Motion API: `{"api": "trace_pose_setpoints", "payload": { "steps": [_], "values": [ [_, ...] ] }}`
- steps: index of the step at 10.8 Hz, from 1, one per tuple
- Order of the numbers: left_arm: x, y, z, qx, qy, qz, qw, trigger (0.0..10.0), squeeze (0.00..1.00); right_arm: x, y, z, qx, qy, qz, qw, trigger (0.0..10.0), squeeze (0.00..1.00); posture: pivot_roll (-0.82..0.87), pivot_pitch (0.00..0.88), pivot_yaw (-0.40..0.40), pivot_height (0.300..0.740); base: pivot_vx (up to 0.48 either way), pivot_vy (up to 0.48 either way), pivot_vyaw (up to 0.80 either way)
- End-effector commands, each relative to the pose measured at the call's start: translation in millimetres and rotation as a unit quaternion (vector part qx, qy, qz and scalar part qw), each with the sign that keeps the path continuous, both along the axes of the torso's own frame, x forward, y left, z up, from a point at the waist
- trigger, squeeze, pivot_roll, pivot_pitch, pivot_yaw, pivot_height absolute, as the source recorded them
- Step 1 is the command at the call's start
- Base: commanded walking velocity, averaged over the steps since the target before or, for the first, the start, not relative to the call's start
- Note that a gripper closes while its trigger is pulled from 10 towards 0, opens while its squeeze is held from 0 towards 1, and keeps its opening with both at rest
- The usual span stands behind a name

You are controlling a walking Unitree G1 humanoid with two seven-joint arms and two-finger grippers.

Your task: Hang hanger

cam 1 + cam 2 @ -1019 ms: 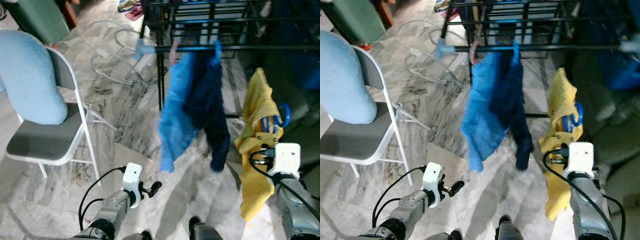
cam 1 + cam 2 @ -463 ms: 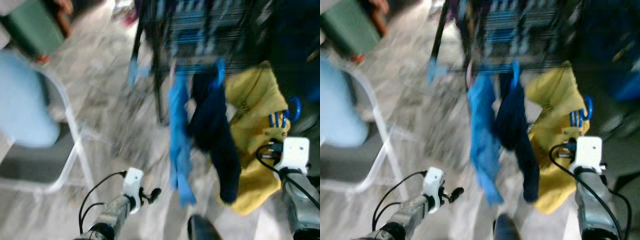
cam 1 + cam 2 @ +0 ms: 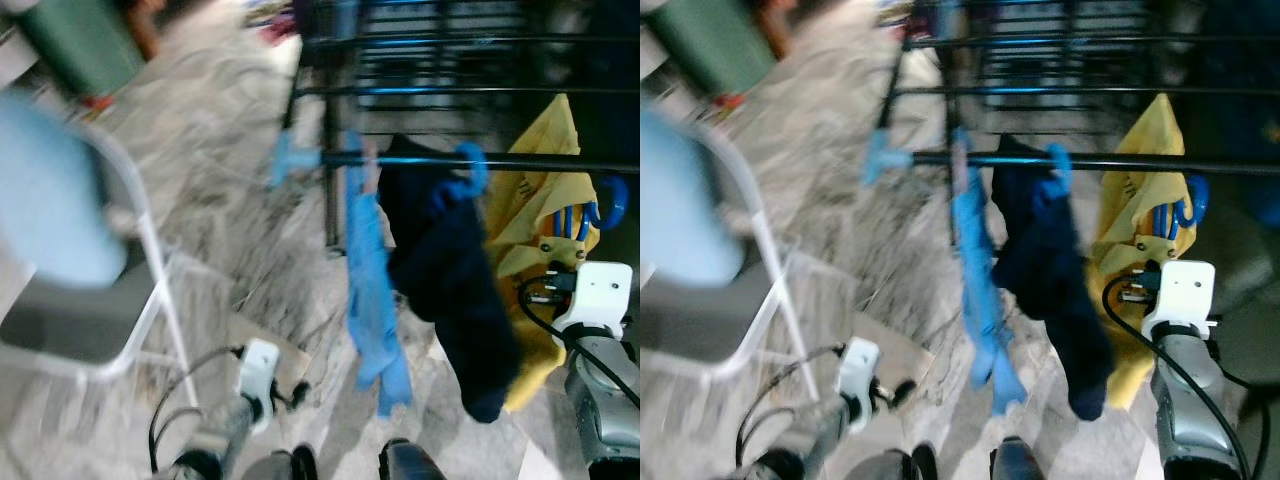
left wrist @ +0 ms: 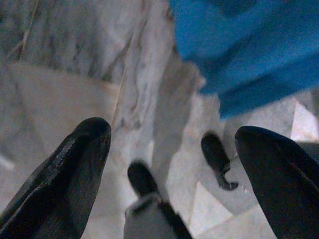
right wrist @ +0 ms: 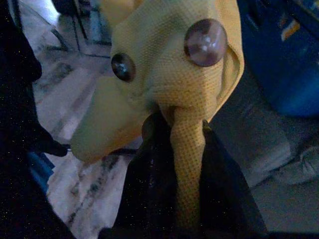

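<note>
Both arms are silver metal. Each wrist carries a white boxy camera housing [image 3: 593, 298] fed by looping black cables [image 3: 545, 322]. The fingers [image 4: 75, 174] are long, glossy, black and rounded.

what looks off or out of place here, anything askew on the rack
The light blue cloth and dark navy garment hang bunched and lopsided on the rack bar. The yellow shirt on its blue hanger is not on the bar; the right gripper pinches its fabric. The views are blurred.
</note>
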State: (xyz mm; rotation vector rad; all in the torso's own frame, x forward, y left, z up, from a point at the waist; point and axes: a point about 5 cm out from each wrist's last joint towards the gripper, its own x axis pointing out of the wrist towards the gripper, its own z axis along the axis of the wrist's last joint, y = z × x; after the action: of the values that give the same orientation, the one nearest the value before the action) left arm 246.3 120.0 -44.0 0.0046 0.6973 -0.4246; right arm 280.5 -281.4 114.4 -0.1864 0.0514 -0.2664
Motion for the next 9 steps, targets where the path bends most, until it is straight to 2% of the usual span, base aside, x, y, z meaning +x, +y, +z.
{"api": "trace_pose_setpoints", "payload": {
  "steps": [1, 4, 6, 8, 9],
  "values": [
    [-7.0, 8.9, -5.8, 0.013, 0.015, 0.006, 1.000, 10.0, 0.00, 2.2, 4.7, 23.4, -0.010, -0.046, 0.012, 0.999, 10.0, 0.00, -0.24, 0.216, 0.108, 0.740, 0.000, 0.000, 0.00],
    [-9.5, 7.5, -7.7, 0.015, 0.020, 0.007, 1.000, 10.0, 0.00, 10.9, 0.5, 47.9, -0.014, -0.058, 0.015, 0.998, 10.0, 0.00, -0.24, 0.228, 0.102, 0.740, 0.000, 0.000, 0.00],
    [-10.8, 10.6, -9.0, 0.019, 0.024, 0.015, 0.999, 10.0, 0.00, 22.3, -9.3, 57.8, 0.006, -0.044, 0.006, 0.999, 10.0, 0.00, -0.24, 0.225, 0.081, 0.740, 0.000, 0.000, 0.00],
    [-13.0, 10.9, -10.3, 0.014, 0.026, 0.022, 0.999, 10.0, 0.00, 34.1, -17.0, 54.1, 0.046, -0.014, -0.012, 0.999, 10.0, 0.00, -0.24, 0.214, 0.062, 0.740, 0.000, 0.000, 0.00],
    [-13.8, 10.8, -10.9, 0.014, 0.026, 0.024, 0.999, 10.0, 0.00, 40.9, -18.1, 44.0, 0.076, 0.012, -0.019, 0.997, 10.0, 0.00, -0.23, 0.209, 0.054, 0.740, 0.000, 0.000, 0.00]
  ]
}}
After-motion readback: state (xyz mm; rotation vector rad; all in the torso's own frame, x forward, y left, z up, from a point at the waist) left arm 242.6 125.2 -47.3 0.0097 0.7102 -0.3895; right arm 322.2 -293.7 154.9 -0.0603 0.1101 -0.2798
